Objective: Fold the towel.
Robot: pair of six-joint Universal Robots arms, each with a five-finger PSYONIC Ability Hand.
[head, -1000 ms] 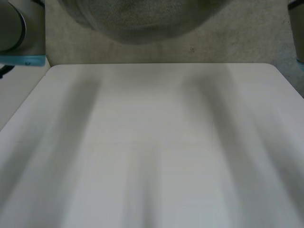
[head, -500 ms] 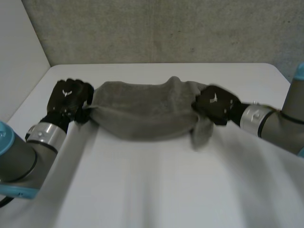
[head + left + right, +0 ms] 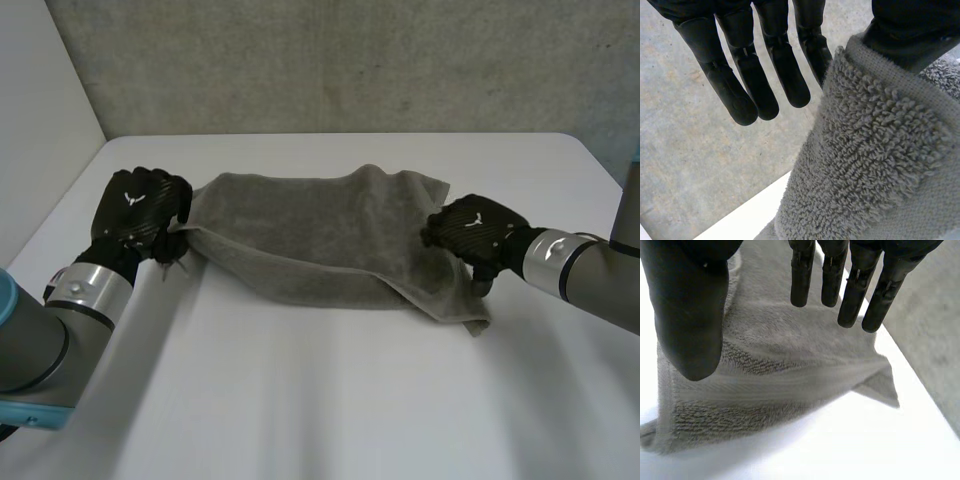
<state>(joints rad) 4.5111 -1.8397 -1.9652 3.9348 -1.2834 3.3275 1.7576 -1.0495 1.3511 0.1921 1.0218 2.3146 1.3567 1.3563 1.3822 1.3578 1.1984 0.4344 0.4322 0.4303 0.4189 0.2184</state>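
1. Head view: the towel point(image 3: 310, 235), bunched and lifted between the hands half a second ago, now lies partly spread on the table point(image 3: 330, 400). The left hand point(image 3: 140, 210) sits at one corner and the right hand point(image 3: 470, 232) at the opposite edge. The laying-out doesn't look done yet.
2. Left wrist view: the fingers point(image 3: 785, 75) hang straight and clear, but the hand still grips the towel's corner at the thumb point(image 3: 910, 25).
3. Right wrist view: the right hand is spread wide and holds nothing. The towel lies under its palm, not yet ready for a fold.
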